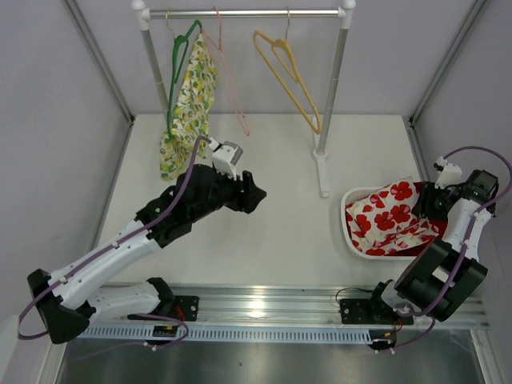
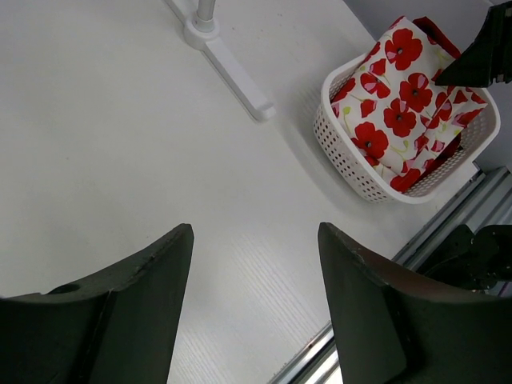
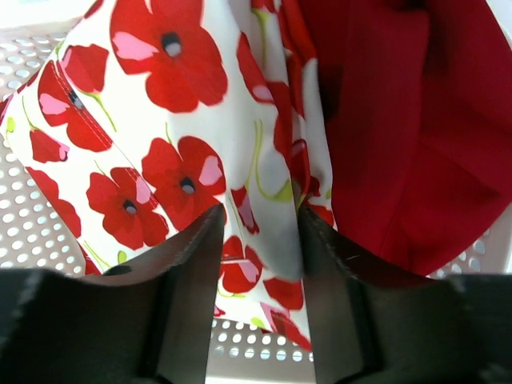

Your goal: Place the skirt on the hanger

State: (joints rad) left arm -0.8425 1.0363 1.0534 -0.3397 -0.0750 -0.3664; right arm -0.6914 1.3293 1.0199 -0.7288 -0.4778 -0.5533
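The skirt (image 1: pixel 388 214), white with red poppies and a plain red lining, lies bunched in a white basket (image 1: pixel 353 241) at the right; it also shows in the left wrist view (image 2: pixel 400 96). My right gripper (image 1: pixel 428 202) is at the basket's right side. In the right wrist view its jaws (image 3: pixel 260 212) are narrowed around a fold of the skirt (image 3: pixel 160 120) that fills the gap. My left gripper (image 1: pixel 254 196) hangs open and empty over the table's middle (image 2: pixel 256 232). A bare yellow hanger (image 1: pixel 288 76) and a bare pink hanger (image 1: pixel 230 80) hang on the rail.
A green hanger (image 1: pixel 178 60) at the rail's left carries a lemon-print garment (image 1: pixel 192 100). The rack's right post (image 1: pixel 330 96) and its foot (image 1: pixel 323 176) stand between the arms. The basket also shows in the left wrist view (image 2: pixel 344 152). Grey walls close both sides.
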